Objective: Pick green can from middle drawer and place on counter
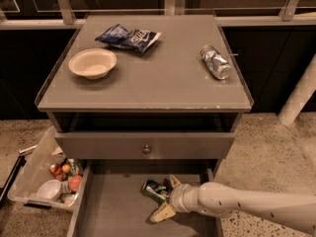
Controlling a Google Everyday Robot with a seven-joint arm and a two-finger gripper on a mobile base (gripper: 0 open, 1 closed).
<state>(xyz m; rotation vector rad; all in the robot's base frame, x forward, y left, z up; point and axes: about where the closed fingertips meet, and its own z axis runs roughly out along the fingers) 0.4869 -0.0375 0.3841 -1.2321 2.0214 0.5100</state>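
While the gripper is hovering low inside the middle drawer, entering from the right, its fingers are standing spread and released on either side of the one green can, which is lying on its side on the drawer floor. By my judgement, the fingers are needing to sit squarely across the can's round body before clenching, or it is risking a roll. Farther off, the table is carrying one white bowl, one blue chip bag and one dented silver can.
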